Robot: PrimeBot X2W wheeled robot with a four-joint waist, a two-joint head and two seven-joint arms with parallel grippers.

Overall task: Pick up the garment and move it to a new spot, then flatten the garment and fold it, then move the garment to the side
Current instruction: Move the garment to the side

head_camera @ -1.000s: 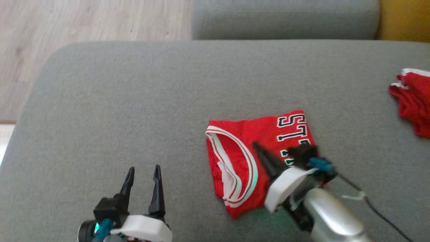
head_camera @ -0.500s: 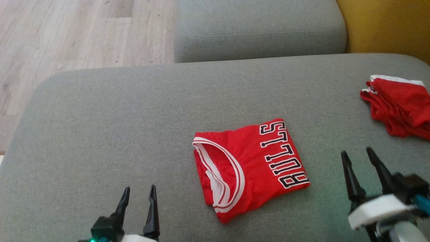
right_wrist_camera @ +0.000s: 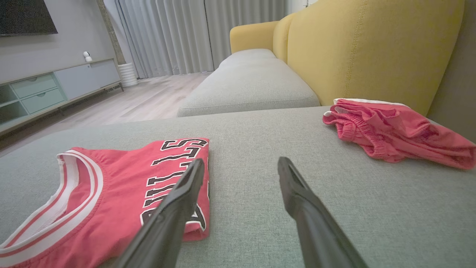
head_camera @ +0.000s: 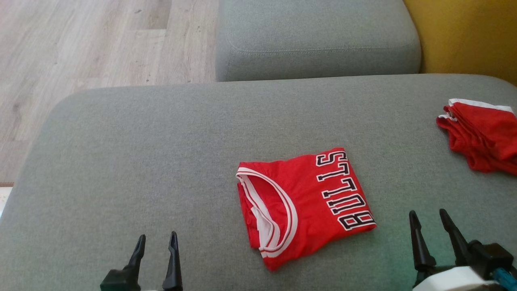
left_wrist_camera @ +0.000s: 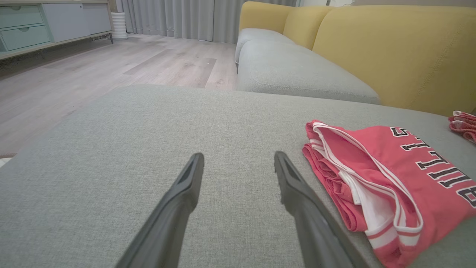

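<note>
Folded red Bulls jersey (head_camera: 303, 206) lies flat mid-cushion on the grey sofa seat (head_camera: 161, 141), collar toward the robot's left, lettering toward its right. Left gripper (head_camera: 157, 235) hovers near the seat's front edge, well apart from the jersey, fingers spread, nothing between them. Right gripper (head_camera: 427, 211) is near the lettered edge, fingers likewise spread and empty. Fold looks done. The shift to the side looks like what remains.

Risks, as I judge them:
- A pinch that catches only the top layer would peel the stack open.
- The mesh is likely slick and limp, so a one-sided lift could let the far half sag and unfold.
- Dragging over the textured upholstery might ruck the bottom layer.
- Crumpled red shorts (head_camera: 480, 133) sit at the right end near the yellow backrest (head_camera: 464, 36). Setting down there could tangle the two.

Views:
- Left wrist view shows the stacked layers at the collar edge, which the head view flattens.
- Right wrist view shows the shorts' gathered waistband, plus a low cabinet (right_wrist_camera: 44, 89) and curtains (right_wrist_camera: 178, 33).
</note>
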